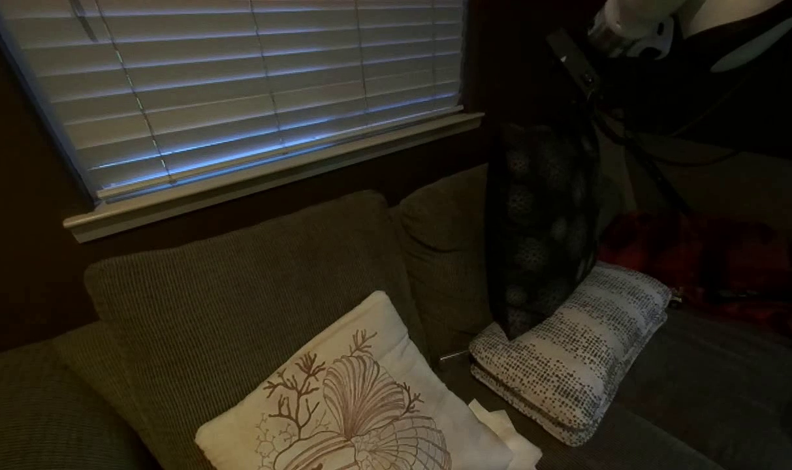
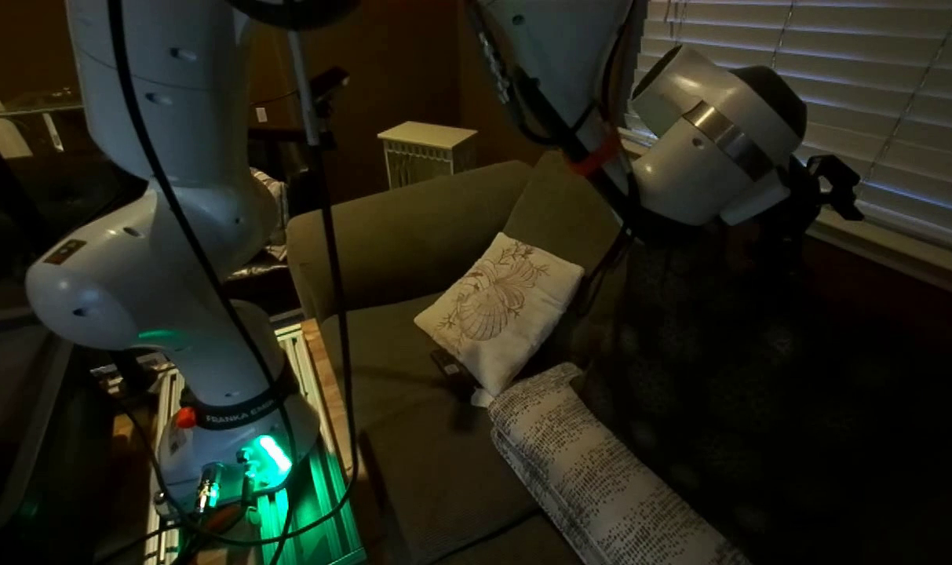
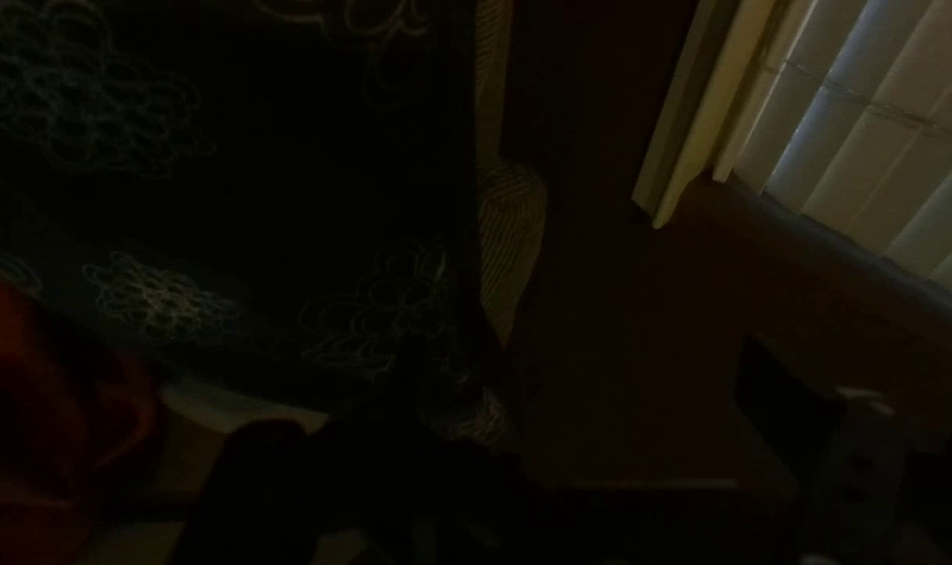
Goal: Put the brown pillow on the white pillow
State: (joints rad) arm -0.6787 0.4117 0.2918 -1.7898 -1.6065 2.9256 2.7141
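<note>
The brown pillow, dark with pale round blotches, stands upright near the couch back. Its lower corner comes down on the white pillow, which lies flat on the seat. Much of the brown pillow sinks into shadow in an exterior view, beside the ribbed white pillow. Up by the brown pillow's edge in the wrist view, my gripper is open, its fingers wide apart with no object seen between them. One finger overlaps the pillow's corner; whether they touch is too dark to tell.
A cream pillow with brown embroidery lies on the couch. Olive back cushions line the wall below the windowsill and blinds. Red cloth lies past the pillows. A small dark object sits beside the cream pillow.
</note>
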